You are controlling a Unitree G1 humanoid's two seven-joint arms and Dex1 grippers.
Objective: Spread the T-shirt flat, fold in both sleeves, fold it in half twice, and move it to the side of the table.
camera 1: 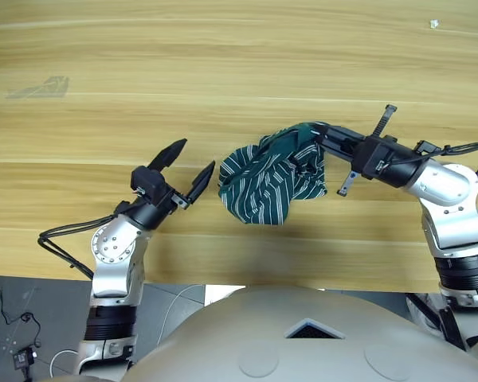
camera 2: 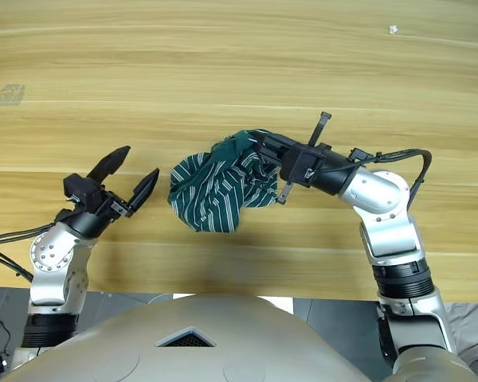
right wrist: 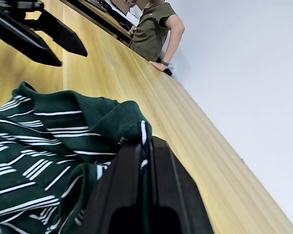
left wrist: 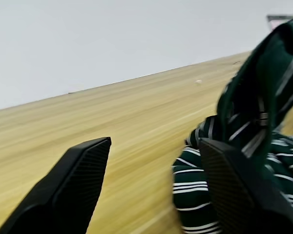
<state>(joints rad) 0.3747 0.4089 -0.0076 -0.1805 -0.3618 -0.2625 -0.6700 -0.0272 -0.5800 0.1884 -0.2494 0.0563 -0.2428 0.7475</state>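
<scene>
Green white-striped T-shirt (camera 1: 271, 179): crumpled in a heap on the wooden table (camera 1: 223, 48), nearer its front edge, roughly midway between the two arms. Not spread, no sleeve folded; judged very early in the task.

Right gripper (camera 1: 317, 134): fingers (right wrist: 129, 185) pinched tight on a dark fold at the heap's far right top. Cloth drawn up toward that grip, the rest of it sagging down onto the wood.

Left gripper (camera 1: 196, 154): fingers spread wide, nothing between them, tips aimed past the shirt's left side. Just beside the heap's left edge, with a thin strip of bare table between the nearer fingertip (camera 1: 205, 173) and the cloth; apart, not touching.

Key relation: heap directly to the right of the open left fingers, long axis slanting from the near-left corner up to the right-hand pinch. Left arm clearly the free one and close enough.

Probably next: short push right, nip on the left edge, then a pull apart to flatten. Risk: catching several layers at once.
</scene>
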